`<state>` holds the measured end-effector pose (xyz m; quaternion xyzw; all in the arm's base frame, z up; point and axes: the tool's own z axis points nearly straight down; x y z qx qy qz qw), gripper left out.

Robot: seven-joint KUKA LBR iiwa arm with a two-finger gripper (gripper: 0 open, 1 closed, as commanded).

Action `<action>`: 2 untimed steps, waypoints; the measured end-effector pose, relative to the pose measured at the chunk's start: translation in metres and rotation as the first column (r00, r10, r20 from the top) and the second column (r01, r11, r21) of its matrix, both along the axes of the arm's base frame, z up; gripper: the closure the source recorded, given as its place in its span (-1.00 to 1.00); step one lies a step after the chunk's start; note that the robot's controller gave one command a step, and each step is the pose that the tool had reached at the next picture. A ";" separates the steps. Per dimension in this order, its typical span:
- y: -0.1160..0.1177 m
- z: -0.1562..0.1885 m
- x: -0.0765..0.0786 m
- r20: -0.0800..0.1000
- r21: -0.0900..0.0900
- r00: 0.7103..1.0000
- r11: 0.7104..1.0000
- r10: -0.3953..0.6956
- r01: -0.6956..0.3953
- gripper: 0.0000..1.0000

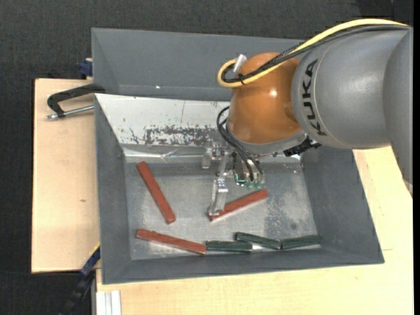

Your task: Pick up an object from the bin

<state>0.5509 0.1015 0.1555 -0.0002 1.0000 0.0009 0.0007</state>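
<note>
Grey bin (111,195) lies below me; my pincer (226,190) hangs low mid-bin, at a red stick (244,203). How wide it stands I cannot tell. Grasping step, I judge: next, close on the stick and lift straight.

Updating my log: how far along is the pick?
Done: the gripper is down inside the bin, at the left end of the middle red stick. In hand: no grasp visible; that stick seems to lie on the floor. Left: gripping it and lifting it out.
</note>
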 end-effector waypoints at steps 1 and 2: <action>-0.058 -0.060 -0.002 0.006 0.000 0.999 0.999 0.052 -0.052 -1.00; -0.049 -0.085 -0.023 -0.002 0.000 0.999 0.999 0.037 -0.037 1.00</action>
